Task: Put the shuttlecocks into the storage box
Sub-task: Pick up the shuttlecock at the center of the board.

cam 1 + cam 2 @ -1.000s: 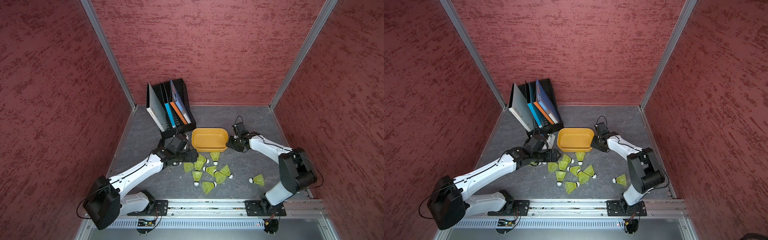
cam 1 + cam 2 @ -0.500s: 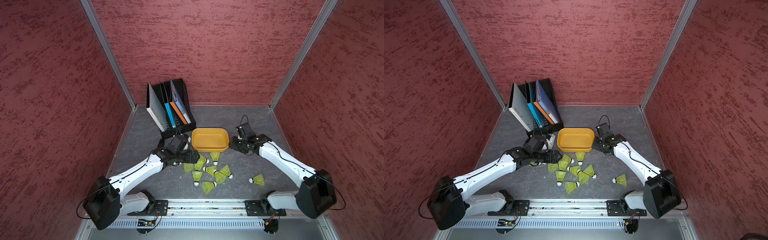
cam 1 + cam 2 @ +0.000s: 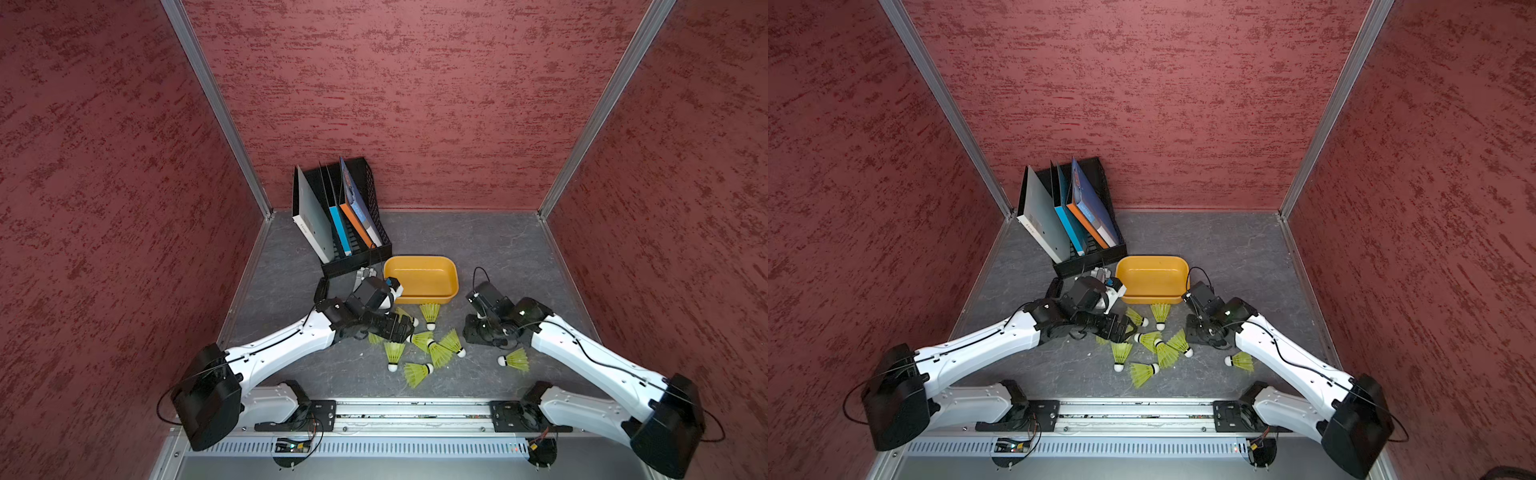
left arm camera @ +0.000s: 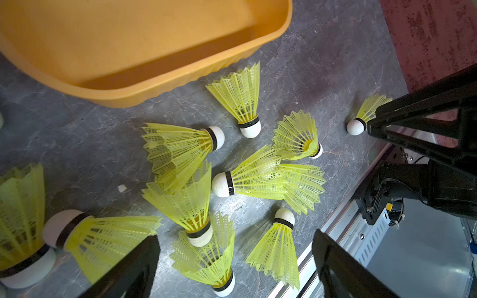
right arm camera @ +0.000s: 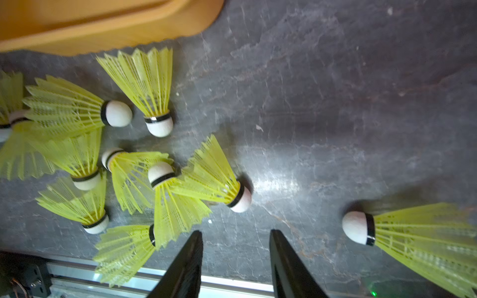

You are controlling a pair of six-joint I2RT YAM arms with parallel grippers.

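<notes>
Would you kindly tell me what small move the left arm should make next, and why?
Probably lower the left gripper and close on the shuttlecock lying beneath its open fingers; the storage box looks empty and nothing is held yet.

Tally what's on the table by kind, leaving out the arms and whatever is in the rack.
Shuttlecocks: 12
Box: 1
Rack: 1
Devices: 2
Total: 16
</notes>
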